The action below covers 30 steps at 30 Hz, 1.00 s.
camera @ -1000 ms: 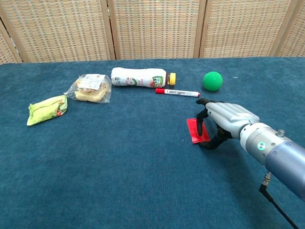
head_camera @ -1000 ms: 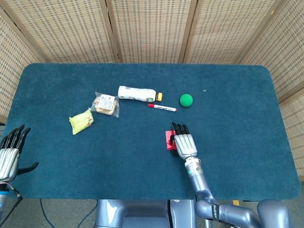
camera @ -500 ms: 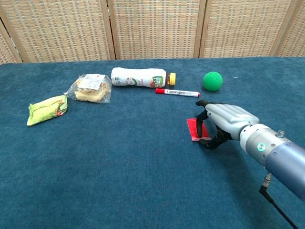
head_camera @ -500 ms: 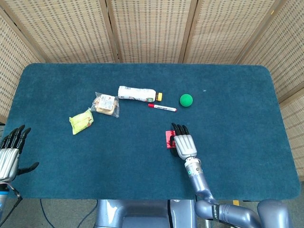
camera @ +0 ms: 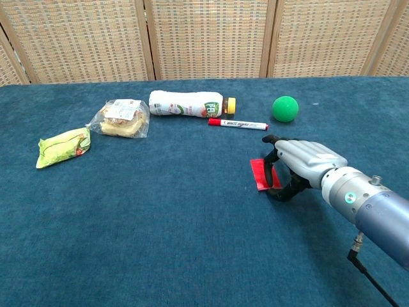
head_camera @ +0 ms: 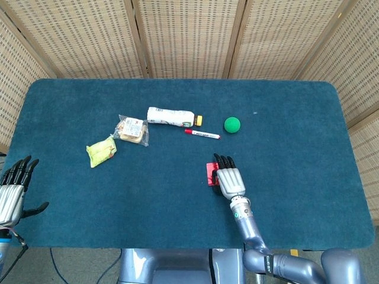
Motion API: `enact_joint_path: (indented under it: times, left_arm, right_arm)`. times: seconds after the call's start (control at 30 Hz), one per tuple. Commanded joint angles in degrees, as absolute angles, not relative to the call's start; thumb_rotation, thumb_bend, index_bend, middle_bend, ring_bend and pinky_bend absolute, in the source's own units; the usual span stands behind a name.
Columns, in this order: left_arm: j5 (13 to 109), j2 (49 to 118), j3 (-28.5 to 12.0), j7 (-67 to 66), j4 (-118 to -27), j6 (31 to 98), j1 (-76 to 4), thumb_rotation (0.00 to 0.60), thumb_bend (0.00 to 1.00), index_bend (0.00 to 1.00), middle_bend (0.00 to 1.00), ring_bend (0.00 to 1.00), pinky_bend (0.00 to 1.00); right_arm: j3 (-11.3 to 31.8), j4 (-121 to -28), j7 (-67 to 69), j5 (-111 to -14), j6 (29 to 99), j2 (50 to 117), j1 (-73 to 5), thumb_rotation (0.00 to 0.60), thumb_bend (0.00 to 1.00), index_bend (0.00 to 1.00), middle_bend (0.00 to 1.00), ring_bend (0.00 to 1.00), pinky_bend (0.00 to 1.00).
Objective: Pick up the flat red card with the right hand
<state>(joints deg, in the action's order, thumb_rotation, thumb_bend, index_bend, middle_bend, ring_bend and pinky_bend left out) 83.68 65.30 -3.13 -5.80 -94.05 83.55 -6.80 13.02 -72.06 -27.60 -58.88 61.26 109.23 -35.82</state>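
Observation:
The flat red card (head_camera: 210,173) (camera: 261,174) lies on the blue tablecloth a little right of centre. My right hand (head_camera: 230,177) (camera: 303,160) arches over its right half, index finger curled down across the card and thumb at its near edge, pinching it. Most of the card shows, on both sides of the index finger. The card has not left the cloth. My left hand (head_camera: 15,189) hovers off the table's front left corner, fingers apart and holding nothing.
Behind the card lie a red-capped white marker (head_camera: 201,134) (camera: 238,123), a green ball (head_camera: 232,124) (camera: 285,108) and a white bottle (head_camera: 172,116) (camera: 185,103) on its side. A wrapped sandwich (head_camera: 132,129) and a yellow-green packet (head_camera: 101,151) sit at the left.
My right hand has closed slightly tighter on the card and the card's visible part has narrowed a little. The left hand has not moved.

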Motion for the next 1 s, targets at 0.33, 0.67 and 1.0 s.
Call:
enact_joint_path:
  times: [0.33, 0.67, 1.0]
  left_arm:
    - [83.74, 65.29, -3.09, -5.73, -94.07, 83.45, -6.85, 0.600, 0.10, 0.00, 0.00, 0.00, 0.10]
    - [83.59, 65.30, -3.16, -5.72, -94.04, 83.44, -6.86, 0.600, 0.10, 0.00, 0.00, 0.00, 0.10]
    - [83.51, 65.30, -3.16, -5.76, -94.05, 83.30, -6.92, 0.600, 0.10, 0.00, 0.00, 0.00, 0.10]
  right_arm:
    - [13.20, -72.22, -28.21, -58.56, 61.17, 109.21, -36.08, 0.600, 0.57, 0.63, 0.07, 0.00, 0.00]
    - [13.50, -72.72, -28.76, -58.46, 61.38, 108.95, -36.37, 0.600, 0.58, 0.63, 0.07, 0.00, 0.00]
    - [14.39, -73.16, -29.67, -58.18, 61.23, 108.66, -37.34, 0.600, 0.59, 0.63, 0.07, 0.00, 0.00]
